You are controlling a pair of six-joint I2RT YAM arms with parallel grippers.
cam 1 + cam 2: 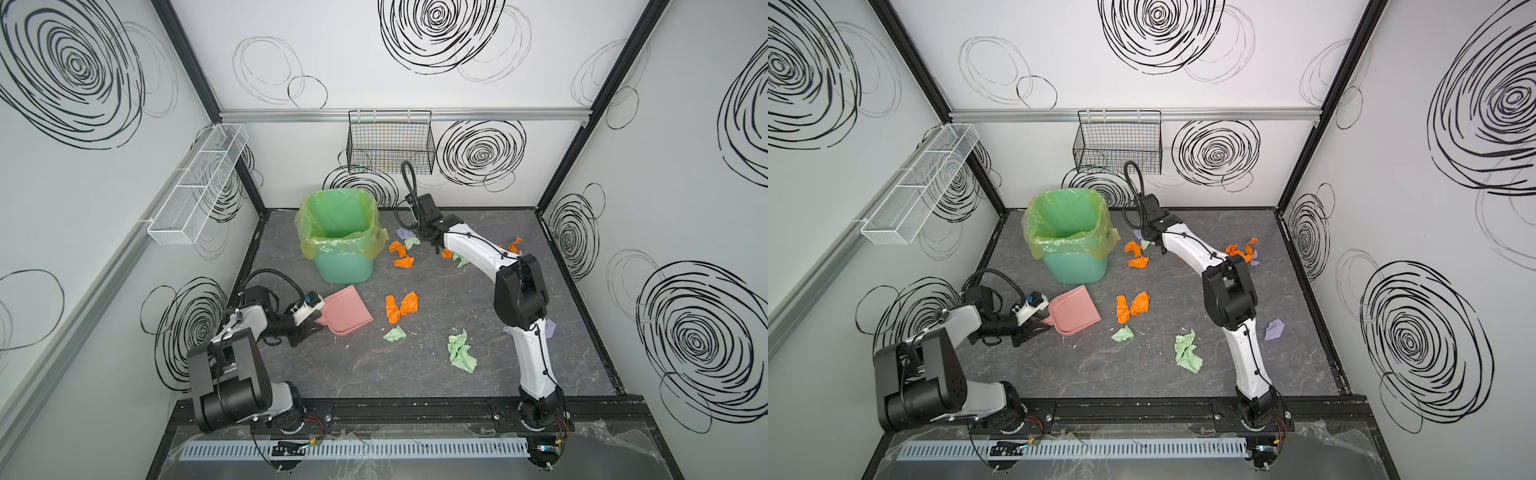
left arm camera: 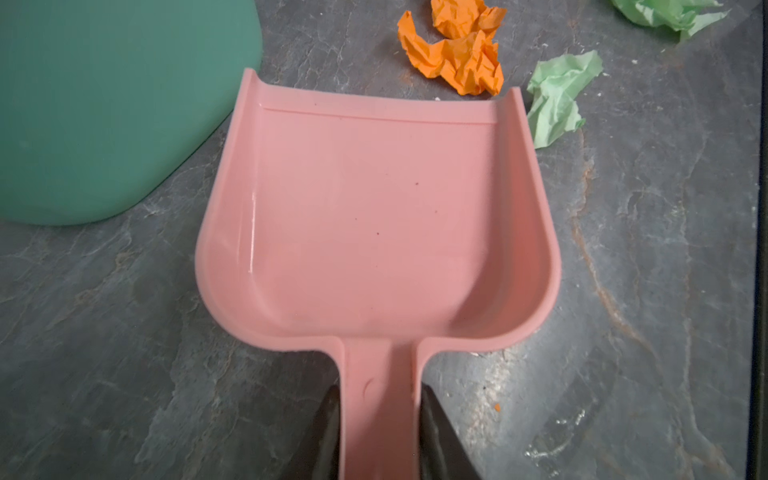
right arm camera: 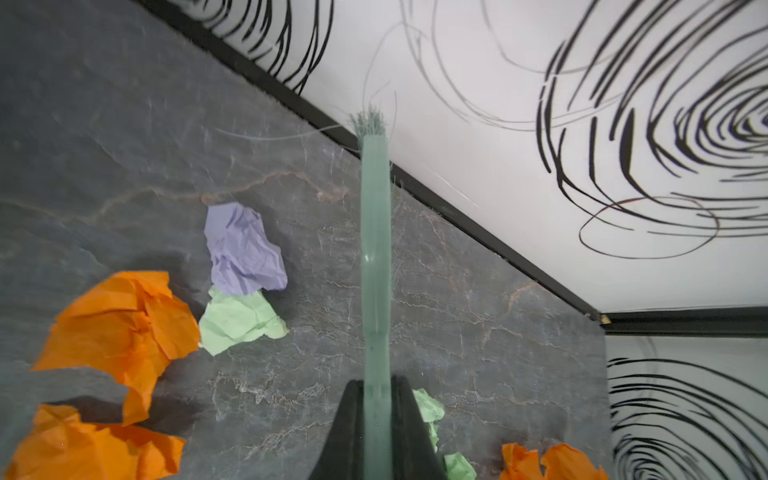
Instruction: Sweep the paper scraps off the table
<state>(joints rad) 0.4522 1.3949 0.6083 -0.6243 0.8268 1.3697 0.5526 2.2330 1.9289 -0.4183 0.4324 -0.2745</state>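
Note:
Orange, pale green and lilac paper scraps lie scattered on the dark grey table (image 1: 374,374): an orange pair (image 1: 401,306) mid-table, green wads (image 1: 460,351) nearer the front, and more at the back (image 1: 401,254). My left gripper (image 2: 376,399) is shut on the handle of a pink dustpan (image 2: 374,216), which rests flat with its lip just short of an orange scrap (image 2: 453,58). My right gripper (image 3: 377,390) is shut on a green brush (image 3: 375,249) near the back wall, beside lilac (image 3: 241,249) and green (image 3: 239,320) scraps.
A teal bin (image 1: 340,245) with a yellow-green liner stands at the back left, close to the dustpan (image 1: 347,309). A black wire basket (image 1: 390,141) and a white mesh shelf (image 1: 199,183) hang on the walls. A lilac scrap (image 1: 1274,329) lies by the right arm.

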